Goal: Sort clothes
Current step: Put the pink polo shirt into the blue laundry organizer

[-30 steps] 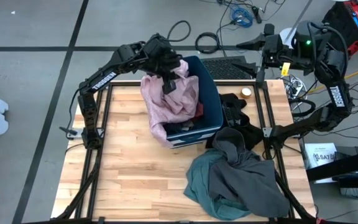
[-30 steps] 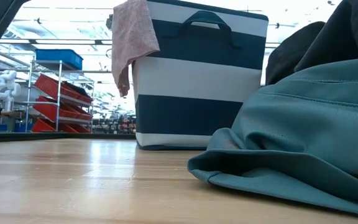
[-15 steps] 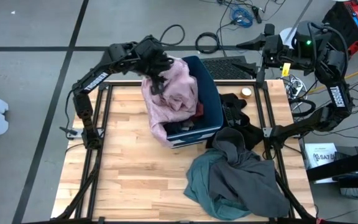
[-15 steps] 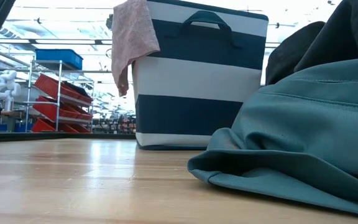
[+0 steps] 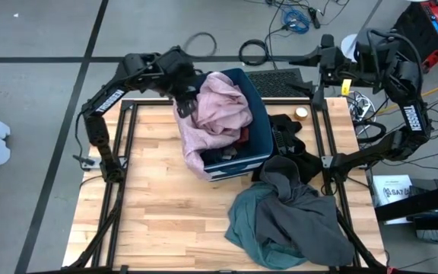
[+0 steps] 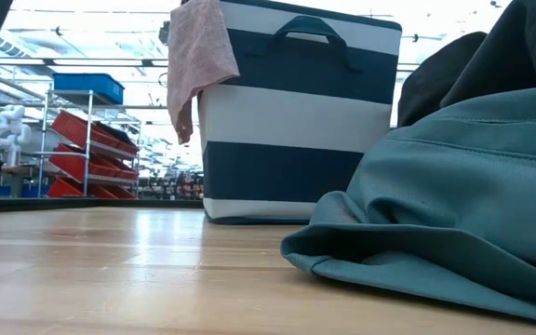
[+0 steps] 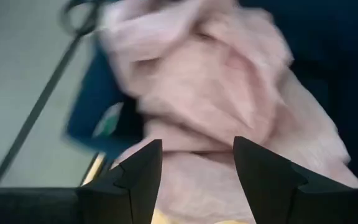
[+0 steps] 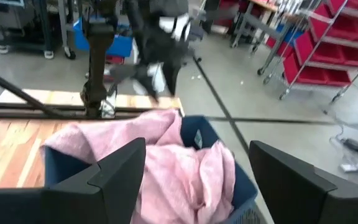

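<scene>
My left claw (image 5: pixel 186 97) hangs released beside the pink garment (image 5: pixel 217 114) draped over the navy bin (image 5: pixel 258 122). My right claw (image 5: pixel 315 55) waits released, off the tabletop (image 5: pixel 166 205).

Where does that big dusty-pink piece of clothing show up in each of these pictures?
High view: the large dusty-pink fabric garment lies heaped over the bin, spilling down its left side.
Low view: one corner hangs over the bin's upper left edge.
Left wrist view: it fills the middle.
Right wrist view: bottom centre, piled in the bin.
Shared landmark: the tall navy-blue rectangular bin.
</scene>
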